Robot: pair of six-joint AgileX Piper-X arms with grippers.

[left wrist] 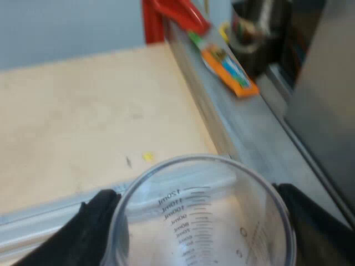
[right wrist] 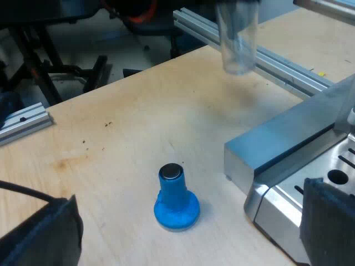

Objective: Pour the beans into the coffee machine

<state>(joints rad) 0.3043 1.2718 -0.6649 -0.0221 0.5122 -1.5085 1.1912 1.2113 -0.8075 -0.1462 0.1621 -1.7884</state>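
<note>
In the left wrist view, our left gripper (left wrist: 202,219) is clamped on the measuring glass (left wrist: 222,188). One black finger (left wrist: 91,221) presses each side of its clear wall. We look down over the glass's open rim, and the printed scale runs down the inside. The glass hangs over the pale wooden table (left wrist: 83,122), just by an aluminium rail (left wrist: 233,122); an orange packet (left wrist: 227,69) lies on the espresso machine's flat metal ledge. No beans lie in the glass.

In the right wrist view, our right gripper (right wrist: 183,224) hovers low over the table with its fingers wide apart and nothing between them. A blue tamper (right wrist: 175,197) stands upright on the wood below it. The espresso machine (right wrist: 288,149) is close by, its metal base and drip grille near one finger. Farther off, this view shows the measuring glass (right wrist: 238,41) from the side, lifted clear of the table and upright above the rail (right wrist: 288,64), well apart from the tamper.
</note>
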